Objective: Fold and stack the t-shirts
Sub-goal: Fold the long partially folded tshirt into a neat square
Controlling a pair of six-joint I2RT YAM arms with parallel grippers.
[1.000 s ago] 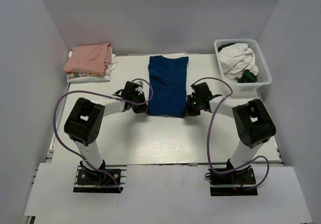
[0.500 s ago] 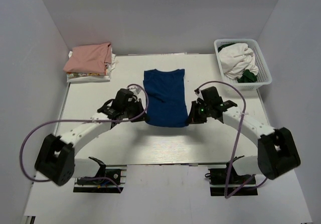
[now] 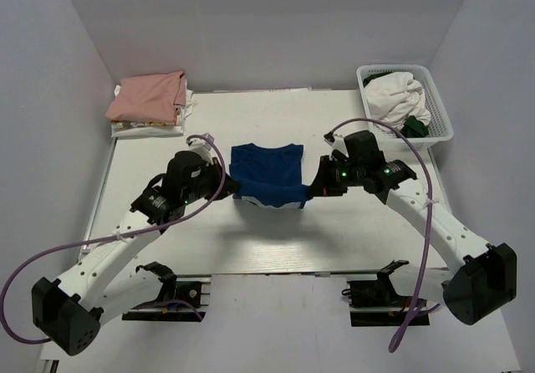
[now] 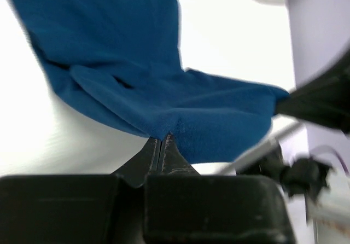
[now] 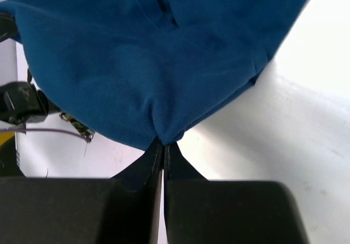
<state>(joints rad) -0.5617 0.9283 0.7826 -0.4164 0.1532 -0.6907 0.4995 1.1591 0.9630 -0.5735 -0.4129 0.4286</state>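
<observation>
The dark blue soft cloth t-shirt lies in the middle of the white table, between the two arms, its collar end towards the far wall and its near hem gathered up at both corners. The left gripper has its two black fingers pressed together on the left corner of that hem, a small peak of blue cloth pinched between the tips. The right gripper is closed the same way on the right corner, and the cloth fans out from the pinch in soft creases. In the top view the shirt looks short and broad, the hem sagging a little between the two pinch points, with a faint shadow on the table just nearer than it. No chest print shows on the side that faces up. The salmon-pink folded cloth t-shirt rests well apart at the far left corner of the table, lying on top of a low pile of folded white cloth. At the far right corner stands the white plastic lattice basket, holding a bundle of crumpled white cloth and a small dark green piece beside it. Purple cables loop along both arms.
</observation>
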